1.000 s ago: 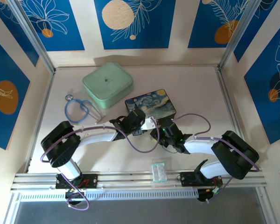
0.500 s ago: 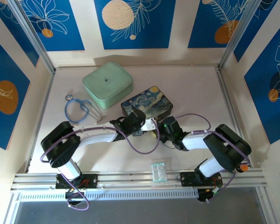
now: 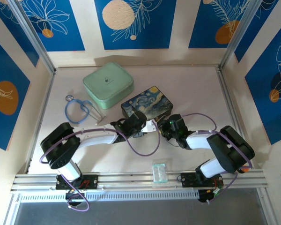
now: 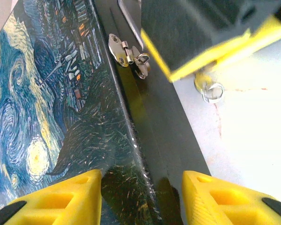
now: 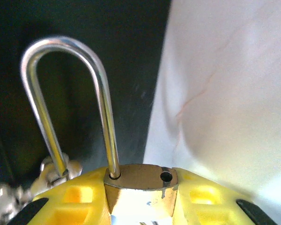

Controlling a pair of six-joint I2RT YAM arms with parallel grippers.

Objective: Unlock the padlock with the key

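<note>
**Shackle sprung, clasp not yet cleared**

The right hand point(image 5: 140, 208) clenched the padlock point(image 5: 140, 180) at the front edge of the painted box point(image 4: 47, 93), near the bench's middle. Its shackle point(image 5: 103, 93) stood out of one hole, free leg by the clasp point(image 4: 129, 54). The left hand point(image 4: 140, 190) hung part shut over the box's edge. Best to unhook slowly, without twisting.

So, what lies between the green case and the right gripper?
The painted box lies there, between the green case and the right gripper, as the top external view shows.
</note>
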